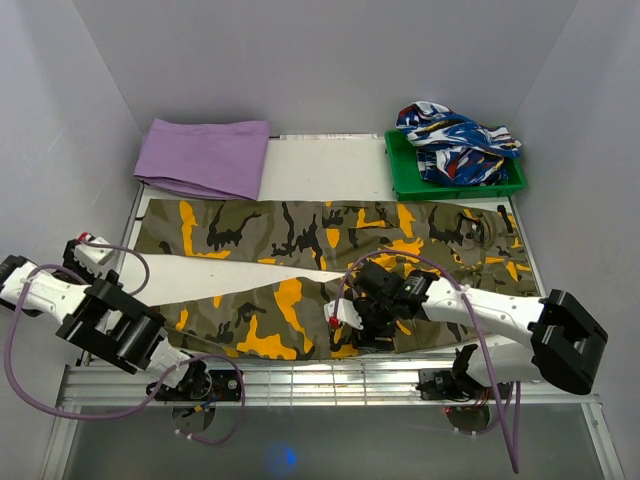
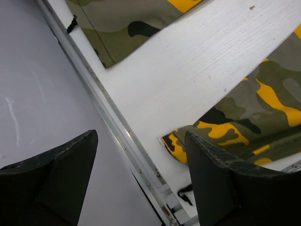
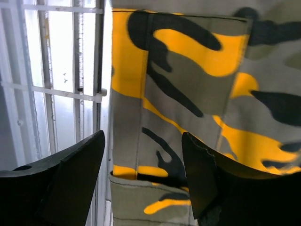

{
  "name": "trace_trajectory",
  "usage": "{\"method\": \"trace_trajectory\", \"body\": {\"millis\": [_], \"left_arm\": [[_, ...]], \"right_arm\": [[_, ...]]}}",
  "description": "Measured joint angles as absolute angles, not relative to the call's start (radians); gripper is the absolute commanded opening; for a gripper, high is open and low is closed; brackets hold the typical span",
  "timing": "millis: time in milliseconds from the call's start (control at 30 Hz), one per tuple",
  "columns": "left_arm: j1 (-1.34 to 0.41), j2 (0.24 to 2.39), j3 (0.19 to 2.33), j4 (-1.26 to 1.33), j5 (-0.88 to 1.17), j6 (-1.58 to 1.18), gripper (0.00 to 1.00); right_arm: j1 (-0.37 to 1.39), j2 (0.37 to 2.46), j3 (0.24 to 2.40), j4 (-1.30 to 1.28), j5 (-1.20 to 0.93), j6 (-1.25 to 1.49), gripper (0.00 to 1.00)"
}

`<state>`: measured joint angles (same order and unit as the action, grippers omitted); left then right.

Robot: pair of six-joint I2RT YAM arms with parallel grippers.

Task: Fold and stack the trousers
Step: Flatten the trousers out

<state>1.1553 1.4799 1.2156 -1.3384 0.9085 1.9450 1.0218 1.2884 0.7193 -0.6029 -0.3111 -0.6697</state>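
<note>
Left gripper (image 2: 140,137): jaws wide apart, empty; over the table's left edge, near a trouser hem.
Right gripper (image 3: 143,136): jaws apart, empty; above the near leg.
Trousers (image 1: 290,225): flat on the table (image 1: 310,165), legs splayed, waist right.
Back edge: purple cloth (image 1: 205,157) left, green tray (image 1: 410,180) right.

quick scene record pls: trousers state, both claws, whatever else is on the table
trousers: spread flat, unfolded, legs splayed in a V toward the left
left claw: open, empty, at the table edge by the near leg's cuff
right claw: open, empty, over the near leg
purple cloth: folded, far left
green tray: far right, holds a blue, white and red garment
fold: not started
</note>
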Motion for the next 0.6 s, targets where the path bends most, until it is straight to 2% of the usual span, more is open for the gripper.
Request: {"method": "trace_trajectory", "body": {"millis": [167, 367, 600], "left_arm": [[1.05, 1.497, 1.266, -1.333, 0.85, 1.803, 0.68], [0.862, 1.63, 1.248, -1.277, 0.684, 1.551, 0.7], [0.809, 1.64, 1.096, -1.124, 0.489, 1.388, 0.68]], "right_arm": [[0.853, 1.261, 0.763, -0.602, -0.329, -0.654, 0.7], [0.631, 1.33, 0.86, -0.604, -0.349, -0.643, 0.67], [0.543, 1.391, 0.869, -0.652, -0.325, -0.643, 0.65]]}}
